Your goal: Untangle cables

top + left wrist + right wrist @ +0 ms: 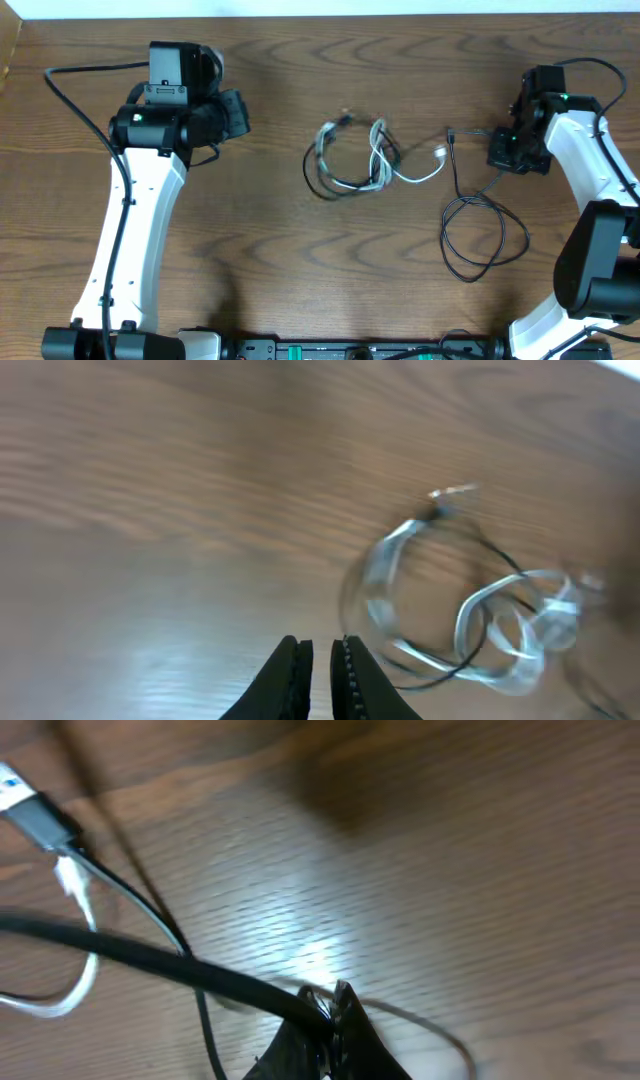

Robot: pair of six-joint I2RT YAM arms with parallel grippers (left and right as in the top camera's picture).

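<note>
The right tool pinches the black cable; the left tool, nearly pressed together, holds nothing near the white cable on the table.

Blurred wrist views, soft glare

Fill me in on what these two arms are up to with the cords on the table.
They are untangling cables. The right gripper is shut on the black cable, which loops over the table on that side. The white cable lies coiled mid-table with a thin dark strand running through its loops, so the job looks unfinished. The left gripper holds nothing; its jaws stand almost together, short of the coil.
</note>
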